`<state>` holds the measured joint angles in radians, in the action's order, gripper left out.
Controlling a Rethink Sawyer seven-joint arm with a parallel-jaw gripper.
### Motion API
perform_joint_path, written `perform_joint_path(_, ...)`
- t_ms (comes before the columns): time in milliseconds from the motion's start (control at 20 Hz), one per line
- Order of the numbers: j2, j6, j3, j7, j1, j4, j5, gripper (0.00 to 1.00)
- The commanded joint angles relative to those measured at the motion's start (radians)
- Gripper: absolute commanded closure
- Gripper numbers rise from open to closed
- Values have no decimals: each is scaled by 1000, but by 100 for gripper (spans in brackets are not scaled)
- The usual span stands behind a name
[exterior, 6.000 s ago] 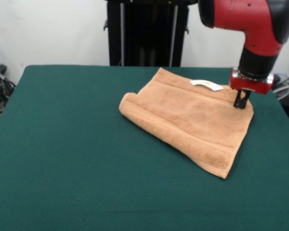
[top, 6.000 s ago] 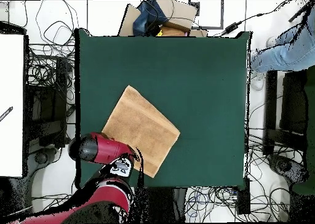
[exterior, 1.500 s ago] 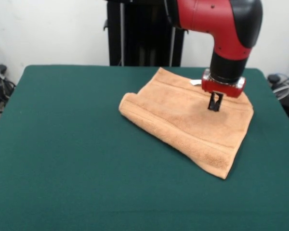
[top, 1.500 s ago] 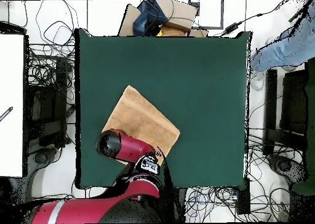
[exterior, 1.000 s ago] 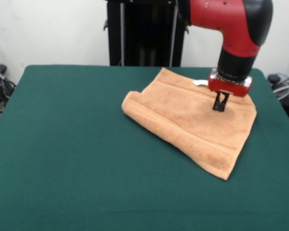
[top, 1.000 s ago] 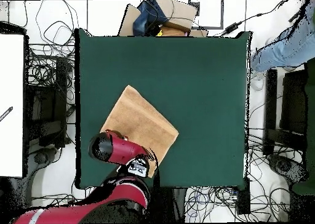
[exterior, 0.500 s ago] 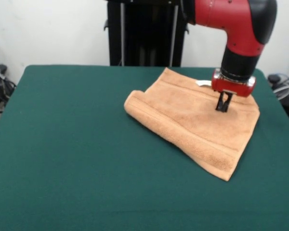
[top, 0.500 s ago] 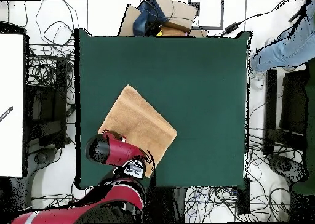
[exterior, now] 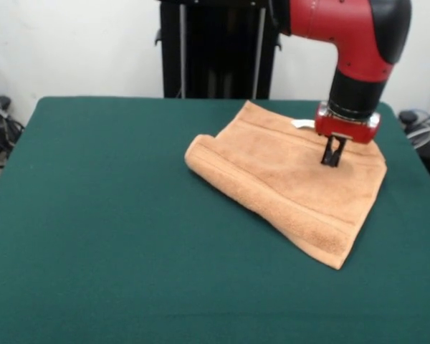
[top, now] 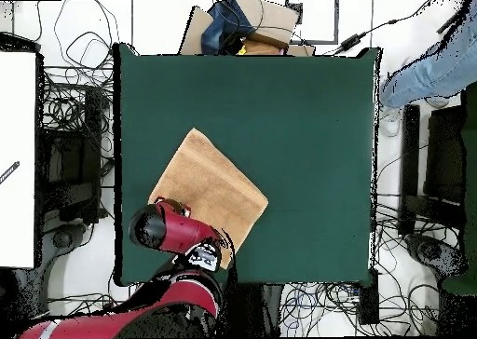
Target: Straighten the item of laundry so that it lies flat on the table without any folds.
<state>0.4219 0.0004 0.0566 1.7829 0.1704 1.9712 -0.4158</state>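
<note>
The item of laundry (exterior: 287,175), a tan towel, lies folded double on the green table (exterior: 107,215), toward the right and far side. Its fold forms a rounded roll along the left edge. A white tag (exterior: 301,124) sticks out at its far edge. My gripper (exterior: 332,160) points straight down onto the towel's far right part, its fingers pressed together with the tips in the cloth. From overhead the towel (top: 205,188) sits as a diamond near the table's (top: 279,121) lower left edge, and the red arm (top: 177,231) covers its lower corner and the gripper.
A black stand (exterior: 218,50) rises behind the table's far edge. Cables (top: 65,112) lie on the floor around the table, and boxes (top: 247,28) sit beyond its top edge. A person's leg in jeans (top: 424,73) shows at the upper right overhead.
Over the last second and a half my gripper slid to the right and slightly away, and the towel shifted right with it. Since half a second ago nothing has visibly moved.
</note>
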Motion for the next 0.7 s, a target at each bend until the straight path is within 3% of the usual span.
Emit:
perform_joint_path(50, -38, -15, -206, 331, 54, 36, -84, 100)
perform_joint_path(700, 9, 75, -152, 349, 187, 18, -225, 100)
